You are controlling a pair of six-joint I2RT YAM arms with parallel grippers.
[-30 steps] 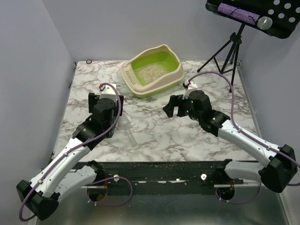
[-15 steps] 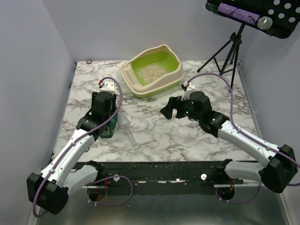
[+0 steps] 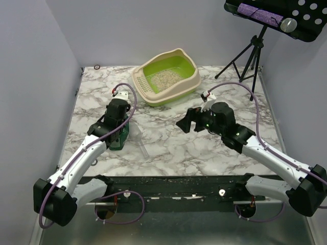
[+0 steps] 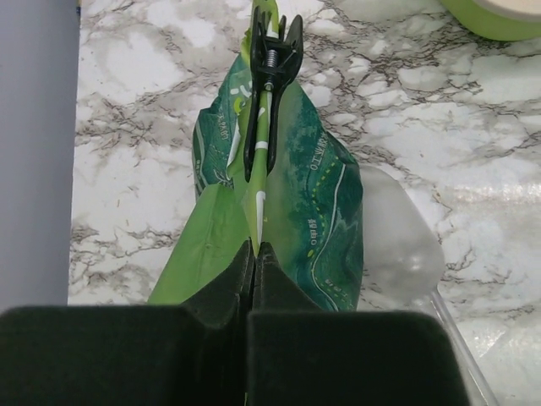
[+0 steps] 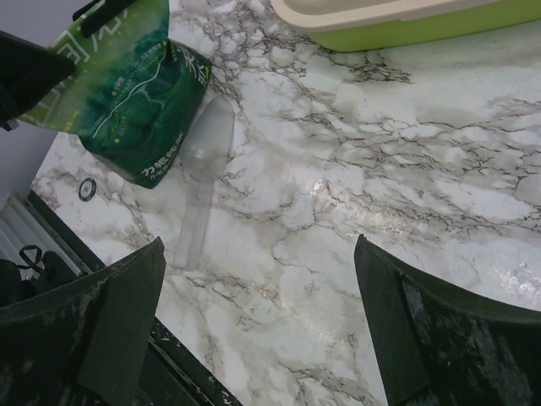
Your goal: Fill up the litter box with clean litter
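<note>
The litter box (image 3: 144,84), lime green inside with a beige rim, sits at the back middle of the table. A patch of pale litter (image 3: 163,78) lies in it. In the right wrist view its green wall (image 5: 397,21) shows at the top. My left gripper (image 4: 255,247) is shut on the folded top edge of a green printed bag (image 4: 321,194), which stands upright at the left (image 3: 119,140). A black clip (image 4: 272,59) pinches the same edge farther along. My right gripper (image 5: 258,245) hangs open over bare marble, right of the bag (image 5: 127,93).
A clear plastic scoop (image 3: 140,140) lies flat just right of the bag, its bowl (image 4: 393,237) against the bag's side. A black tripod (image 3: 250,56) stands at the back right. A grey wall (image 4: 38,152) runs close on the left. Small rings (image 3: 97,67) (image 5: 86,189) lie on the marble.
My left gripper has come in over the bag and shut on its top edge. The right arm has shifted slightly down and to the right, its jaws still open.
</note>
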